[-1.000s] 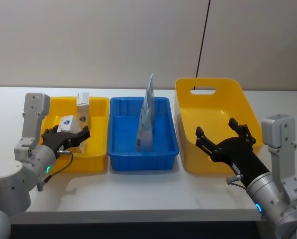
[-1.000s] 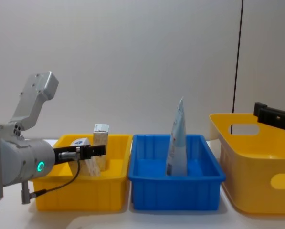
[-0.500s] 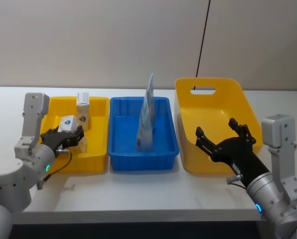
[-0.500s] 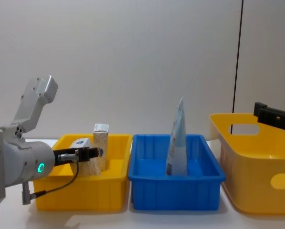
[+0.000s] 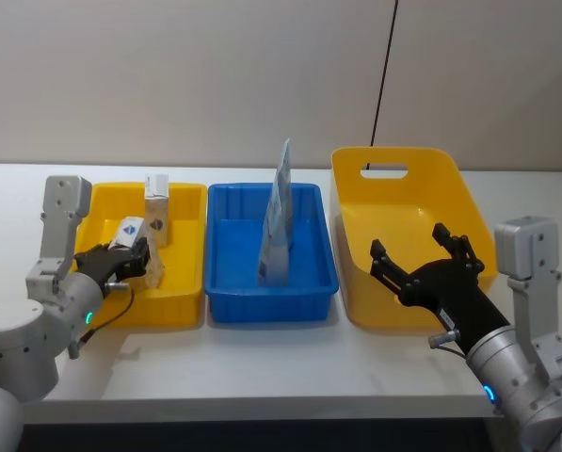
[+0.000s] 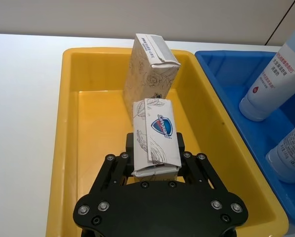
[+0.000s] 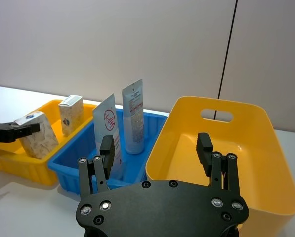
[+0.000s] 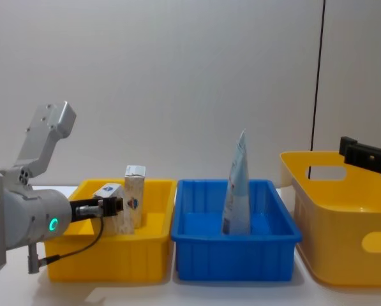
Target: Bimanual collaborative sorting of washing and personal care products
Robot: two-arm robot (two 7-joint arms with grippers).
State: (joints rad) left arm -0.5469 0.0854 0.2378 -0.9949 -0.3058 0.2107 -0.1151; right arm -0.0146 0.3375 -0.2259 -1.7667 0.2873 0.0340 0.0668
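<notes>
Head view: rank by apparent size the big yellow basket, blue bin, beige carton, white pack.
Largest: yellow basket
blue bin
beige carton and white pack: too alike to rank; left gripper covers part of pack

I get bright, even light from above in all 4 views. Soft shadows lie on the white table [image 5: 262,367] just under the blue bin [image 5: 271,309] and small yellow bin [image 5: 158,311]. The large yellow bin [image 7: 256,148] carries a mild sheen.
</notes>
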